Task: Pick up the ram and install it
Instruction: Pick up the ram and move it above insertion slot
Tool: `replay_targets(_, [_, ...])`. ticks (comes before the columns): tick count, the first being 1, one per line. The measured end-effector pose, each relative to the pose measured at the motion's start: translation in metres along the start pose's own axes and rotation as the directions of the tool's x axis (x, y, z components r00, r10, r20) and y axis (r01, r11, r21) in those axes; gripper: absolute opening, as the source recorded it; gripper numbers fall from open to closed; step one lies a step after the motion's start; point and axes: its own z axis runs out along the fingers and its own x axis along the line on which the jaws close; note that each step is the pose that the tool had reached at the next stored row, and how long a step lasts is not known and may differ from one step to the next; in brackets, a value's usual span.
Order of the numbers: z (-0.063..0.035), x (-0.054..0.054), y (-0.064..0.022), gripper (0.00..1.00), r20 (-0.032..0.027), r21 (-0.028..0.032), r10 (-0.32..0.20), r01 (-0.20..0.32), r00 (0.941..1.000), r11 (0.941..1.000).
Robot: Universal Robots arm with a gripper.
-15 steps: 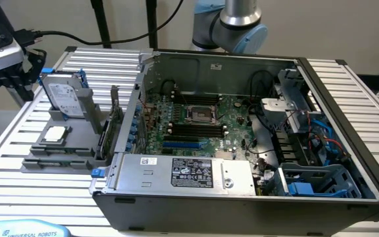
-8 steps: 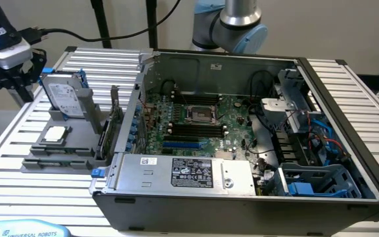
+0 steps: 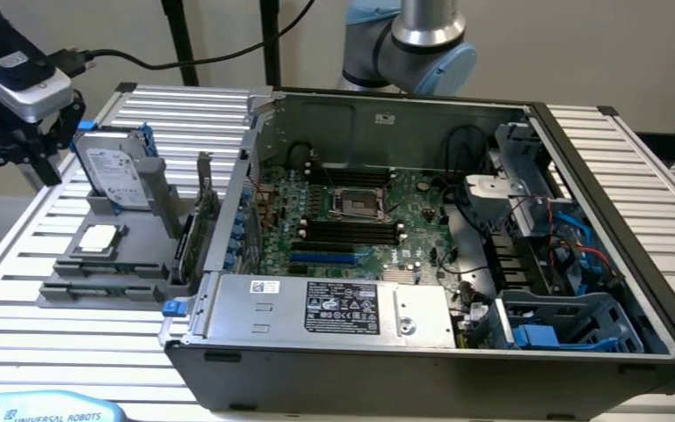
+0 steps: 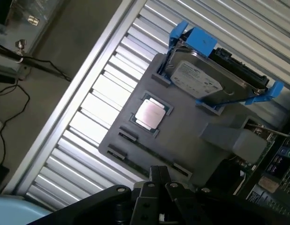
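Observation:
The ram (image 4: 152, 153) is a thin dark stick standing on edge in a slot of the grey holder (image 4: 182, 136), beside a silver processor (image 4: 150, 113). In the exterior view the ram (image 3: 105, 267) sits low in the holder (image 3: 138, 215) at that view's left, outside the open computer case (image 3: 431, 352). My gripper (image 3: 27, 145) hangs above and beyond the holder, well apart from the ram. In the wrist view the gripper (image 4: 159, 177) looks shut with nothing in it. Black memory slots (image 3: 344, 230) lie on the motherboard.
A hard drive in a blue caddy (image 3: 115, 171) stands upright in the holder, and a green expansion card (image 3: 197, 224) stands between the holder and the case wall. A power supply (image 3: 326, 308) and drive cage (image 3: 572, 325) fill the case's near side. Cables hang behind the gripper.

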Motion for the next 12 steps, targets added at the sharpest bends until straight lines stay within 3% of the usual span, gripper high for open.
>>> replay_targets(6, [0.0043, 0.0001, -0.0002, 0.11, -0.0051, -0.0019, -0.108, 0.108, 0.9941, 0.9941])
replay_targets(12, [0.0087, 0.0002, -0.0004, 0.11, -0.0101, -0.0045, -0.216, 0.216, 0.9764, 0.9765])
